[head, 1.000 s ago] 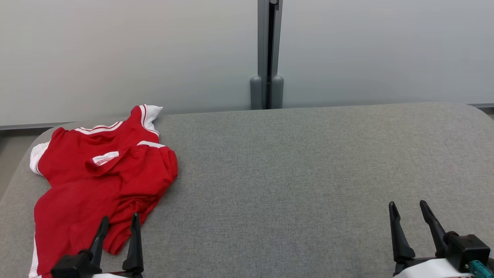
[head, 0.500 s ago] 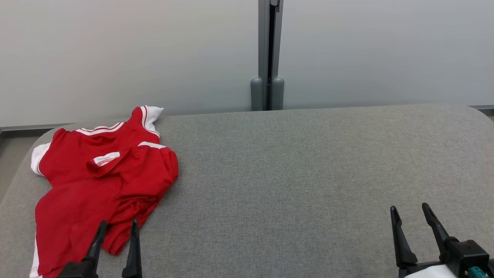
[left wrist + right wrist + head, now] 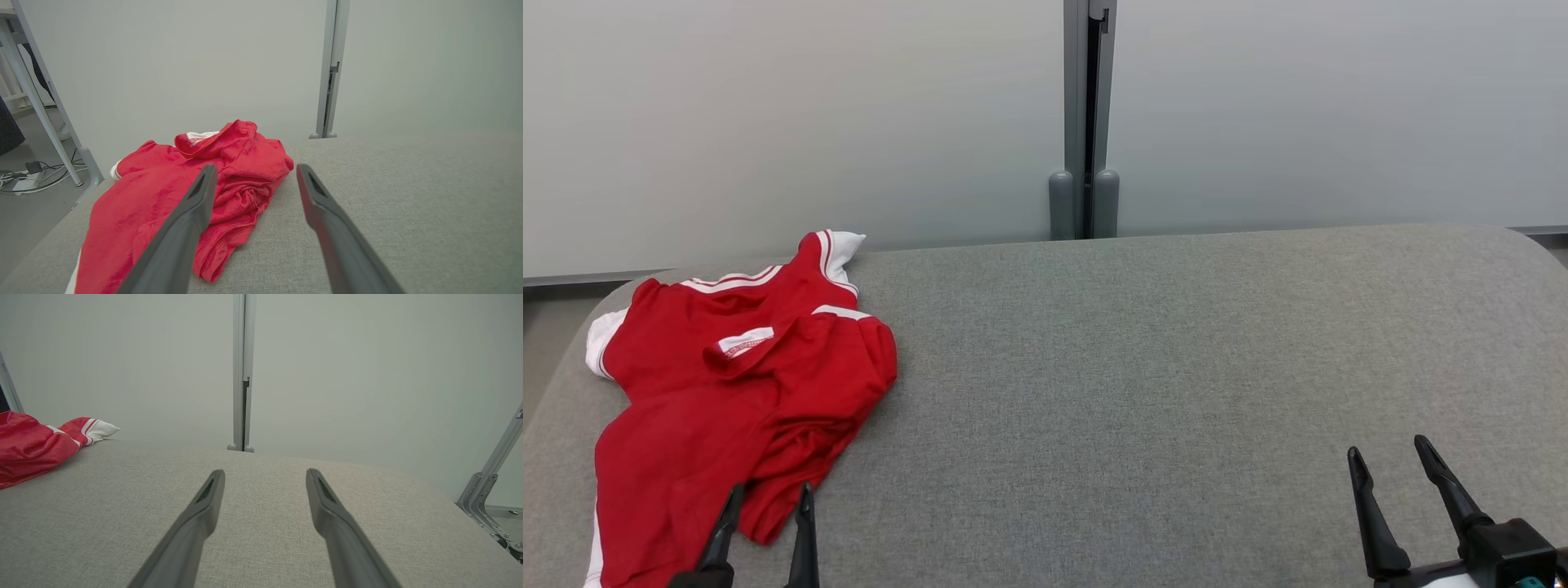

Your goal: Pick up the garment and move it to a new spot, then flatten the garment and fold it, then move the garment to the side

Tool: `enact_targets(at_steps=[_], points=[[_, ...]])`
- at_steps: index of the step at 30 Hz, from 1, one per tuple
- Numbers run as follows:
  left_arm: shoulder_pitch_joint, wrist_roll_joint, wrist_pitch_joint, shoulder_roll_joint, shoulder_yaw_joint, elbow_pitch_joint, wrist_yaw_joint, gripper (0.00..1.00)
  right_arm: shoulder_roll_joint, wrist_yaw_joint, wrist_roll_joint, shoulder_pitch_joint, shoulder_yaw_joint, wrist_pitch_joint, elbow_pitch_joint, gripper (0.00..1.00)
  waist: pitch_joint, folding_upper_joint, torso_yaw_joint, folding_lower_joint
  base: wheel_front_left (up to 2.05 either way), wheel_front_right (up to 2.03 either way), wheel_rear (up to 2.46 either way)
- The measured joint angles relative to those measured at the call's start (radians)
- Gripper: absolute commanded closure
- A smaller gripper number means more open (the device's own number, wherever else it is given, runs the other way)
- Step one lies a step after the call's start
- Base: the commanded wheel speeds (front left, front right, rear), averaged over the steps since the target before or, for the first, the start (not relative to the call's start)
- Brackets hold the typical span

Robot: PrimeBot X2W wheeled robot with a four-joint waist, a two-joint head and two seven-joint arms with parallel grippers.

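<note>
Across the left part of the head view, the red shirt (image 3: 727,384) lies crumpled on the grey padded table (image 3: 1143,367). One white-trimmed sleeve points toward the left edge, the other toward the far edge, and its cuff reaches it. The shirt's left side follows the table's rounded left edge and runs out of the bottom of the frame. Rightward from the shirt, the surface is bare up to the rounded far-right corner. Behind the far edge stands a pale wall panel (image 3: 768,122), split by a grey post (image 3: 1083,122). The left gripper (image 3: 772,494) rises at the lower left with its fingers parted and empty. Its tips are over the shirt's near hem, but held clear of the cloth, and its body is cut off by the frame. The right gripper (image 3: 1388,449) sits at the lower right over bare table, well apart from the shirt, spread wide with nothing between its fingers.

Along the left wrist view, the left finger crosses in front of the heaped shirt and hides part of it, while the gap between the fingers frames the shirt's right edge and bare fabric. At the far left the table rounds off toward the floor, where a slanted metal leg (image 3: 41,106) and some cables (image 3: 24,179) sit.

Over in the right wrist view, the open fingers point across bare table. One striped sleeve shows at the left edge, and the rest of the shirt is cut off. At the right the table drops away beside a metal frame (image 3: 486,490).
</note>
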Motion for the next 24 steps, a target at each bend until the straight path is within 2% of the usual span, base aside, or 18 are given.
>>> enact_targets(at_steps=[24], points=[[0.005,0.018,-0.006,-0.003,-0.001,-0.002,0.013,0.0,0.0,0.0,0.009,0.002,-0.027,-0.004,0.004,0.0,0.004,0.0,-0.003,0.0,0.0,0.0,0.0]])
